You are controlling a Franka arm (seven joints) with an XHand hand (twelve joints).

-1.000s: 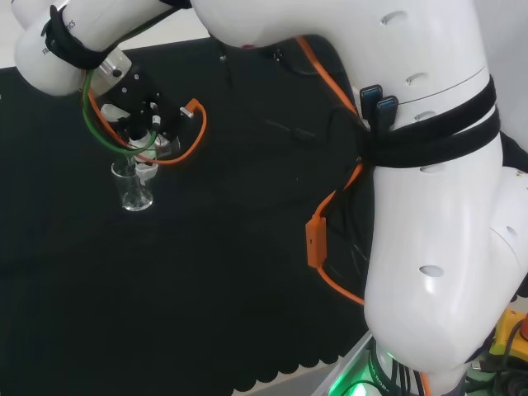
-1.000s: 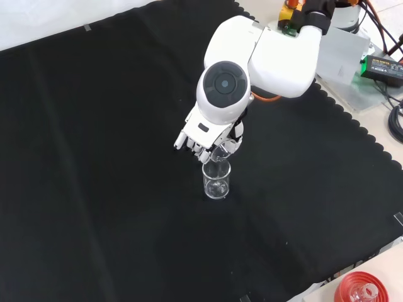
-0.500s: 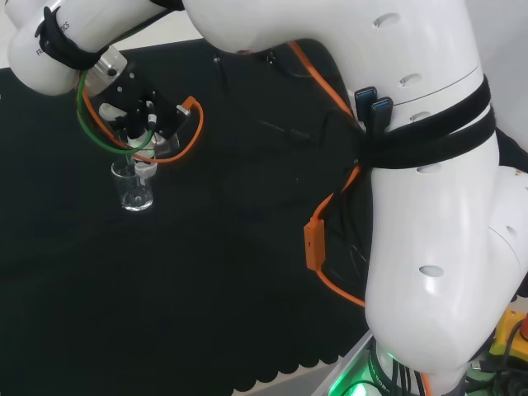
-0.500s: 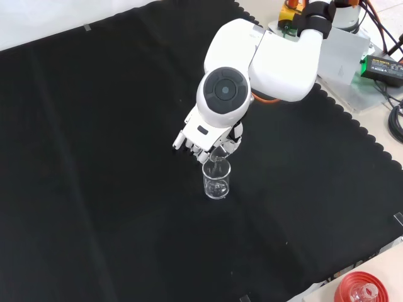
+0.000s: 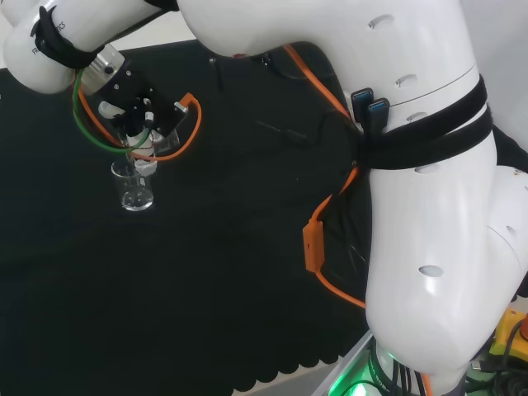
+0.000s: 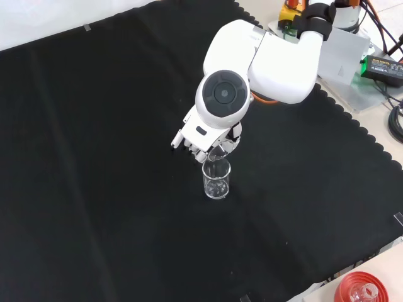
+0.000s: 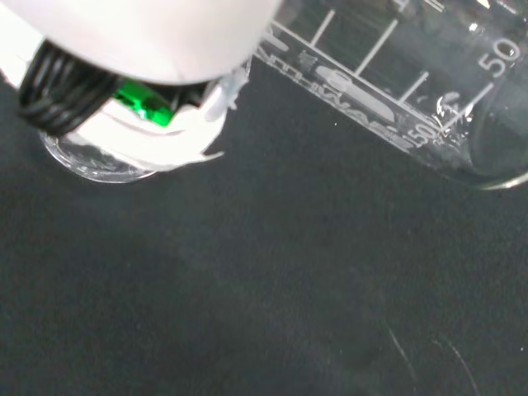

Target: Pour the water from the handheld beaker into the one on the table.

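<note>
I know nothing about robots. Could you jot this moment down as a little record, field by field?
surface: bench covered with black cloth
hand: above the standing beaker, fingers curled round the held beaker
held beaker: clear glass, tilted, mouth over the standing one
standing beaker: clear glass, upright on the cloth
water: too clear to see how much is in either
stage: pouring pose
</note>
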